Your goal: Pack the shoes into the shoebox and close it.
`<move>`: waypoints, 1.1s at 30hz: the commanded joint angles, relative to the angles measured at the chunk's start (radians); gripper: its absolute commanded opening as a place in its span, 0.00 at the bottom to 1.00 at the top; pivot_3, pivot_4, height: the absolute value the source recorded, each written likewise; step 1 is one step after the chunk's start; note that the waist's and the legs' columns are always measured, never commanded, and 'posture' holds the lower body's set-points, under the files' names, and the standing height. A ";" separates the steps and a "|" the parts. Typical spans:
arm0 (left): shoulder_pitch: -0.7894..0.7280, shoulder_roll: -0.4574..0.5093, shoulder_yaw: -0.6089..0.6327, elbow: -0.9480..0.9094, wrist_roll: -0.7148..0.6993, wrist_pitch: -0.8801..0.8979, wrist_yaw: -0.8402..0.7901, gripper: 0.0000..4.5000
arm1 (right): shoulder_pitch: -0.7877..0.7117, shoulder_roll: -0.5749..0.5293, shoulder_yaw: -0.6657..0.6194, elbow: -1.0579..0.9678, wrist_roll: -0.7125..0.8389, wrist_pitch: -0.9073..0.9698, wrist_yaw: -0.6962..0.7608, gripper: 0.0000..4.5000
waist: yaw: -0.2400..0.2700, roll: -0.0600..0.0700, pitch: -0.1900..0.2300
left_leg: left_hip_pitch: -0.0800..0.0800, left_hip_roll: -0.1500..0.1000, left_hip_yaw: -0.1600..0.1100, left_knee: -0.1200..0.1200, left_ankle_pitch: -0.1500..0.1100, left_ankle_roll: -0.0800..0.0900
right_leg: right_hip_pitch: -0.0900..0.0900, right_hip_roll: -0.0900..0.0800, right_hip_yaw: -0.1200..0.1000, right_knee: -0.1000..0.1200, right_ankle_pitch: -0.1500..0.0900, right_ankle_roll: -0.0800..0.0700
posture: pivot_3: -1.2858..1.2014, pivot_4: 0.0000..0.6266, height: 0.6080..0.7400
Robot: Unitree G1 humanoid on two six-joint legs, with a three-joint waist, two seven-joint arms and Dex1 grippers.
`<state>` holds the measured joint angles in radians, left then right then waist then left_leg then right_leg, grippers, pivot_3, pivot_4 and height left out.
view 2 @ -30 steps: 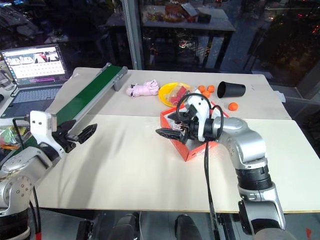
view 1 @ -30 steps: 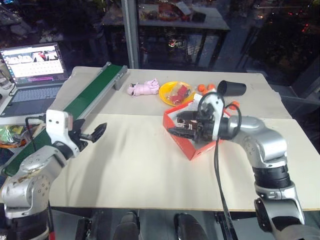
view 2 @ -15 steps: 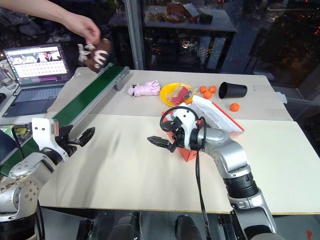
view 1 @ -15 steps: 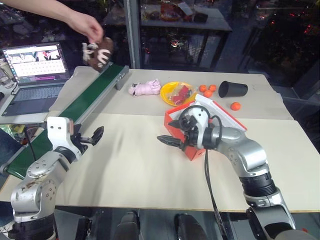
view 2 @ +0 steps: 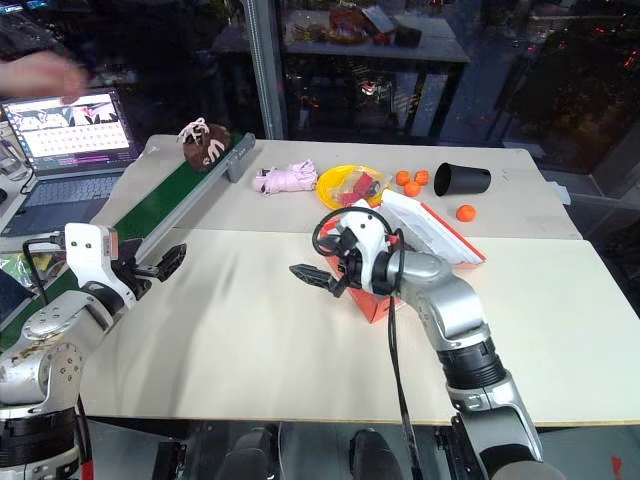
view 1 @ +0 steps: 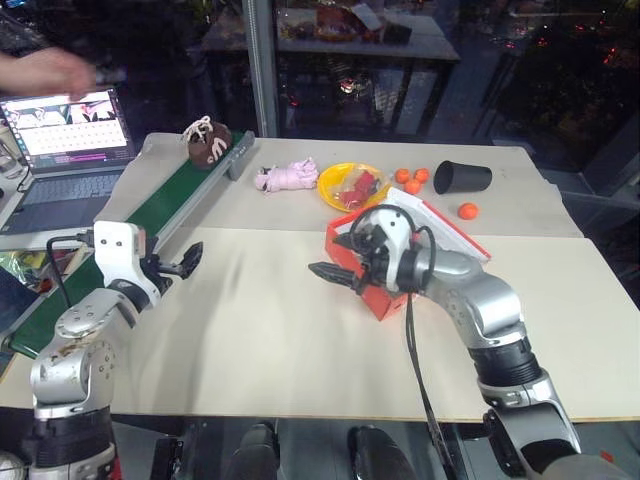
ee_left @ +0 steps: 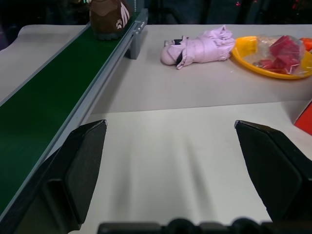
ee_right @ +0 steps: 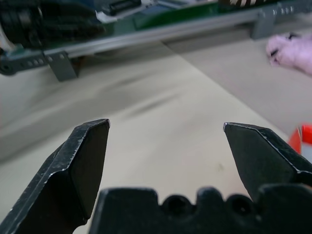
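Observation:
One dark brown shoe [view 1: 207, 141] with white laces sits on the far end of the green conveyor belt [view 1: 170, 200]; the left wrist view shows this shoe [ee_left: 109, 17] too. The red-orange shoebox [view 1: 388, 302] stands open mid-table, and its lid [view 1: 445, 228] leans back with the white inside showing. My right gripper [view 1: 330, 262] hovers open just left of the box, pointing left, with nothing between its fingers. By the near part of the belt my left gripper [view 1: 185, 262] is open and empty, pointing along the table.
A person's hand [view 1: 45, 70] is at the far left above a laptop [view 1: 65, 125]. Behind the box lie a pink umbrella, a yellow plate [view 1: 335, 190] with red items, several oranges [view 1: 412, 180] and a black cup [view 1: 462, 177].
A person's hand set a shoe on the far end of the belt and drew back to the left. My right gripper moved left, away from the box.

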<state>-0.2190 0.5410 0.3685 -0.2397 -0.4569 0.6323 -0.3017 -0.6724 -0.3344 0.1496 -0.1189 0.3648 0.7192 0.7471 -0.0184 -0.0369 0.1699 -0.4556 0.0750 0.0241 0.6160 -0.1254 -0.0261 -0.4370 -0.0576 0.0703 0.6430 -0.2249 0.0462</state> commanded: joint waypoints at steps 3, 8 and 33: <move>0.015 0.033 0.105 0.061 0.041 -0.100 0.014 1.00 | -0.036 0.027 0.017 -0.009 0.012 -0.035 0.019 0.99 | 0.000 0.000 0.000 | 0.000 0.000 0.000 0.000 0.000 0.000 | 0.000 0.000 0.000 0.000 0.000 0.000 | 0.52 0.24 0.97; 0.035 0.069 0.189 0.192 0.054 -0.221 -0.032 1.00 | -0.045 0.033 0.040 0.002 0.005 -0.046 0.032 0.99 | -0.001 0.000 0.000 | 0.000 0.000 0.000 0.000 0.000 0.000 | -0.001 0.000 0.000 0.000 0.000 0.000 | 0.52 0.24 0.97; -0.017 0.137 0.203 0.525 0.061 -0.448 -0.227 1.00 | -0.037 0.032 0.048 -0.029 0.017 -0.018 0.035 0.99 | 0.002 -0.001 0.000 | 0.000 0.001 0.002 -0.001 0.000 -0.001 | -0.002 -0.001 -0.001 0.000 0.000 -0.001 | 0.52 0.24 0.97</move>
<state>-0.2176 0.6487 0.5721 0.2764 -0.3995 0.2174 -0.5208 -0.6993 -0.3008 0.2129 -0.1076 0.3686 0.7046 0.7831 -0.0160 -0.0377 0.1695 -0.4558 0.0764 0.0262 0.6148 -0.1258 -0.0266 -0.4386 -0.0582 0.0690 0.6427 -0.2248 0.0447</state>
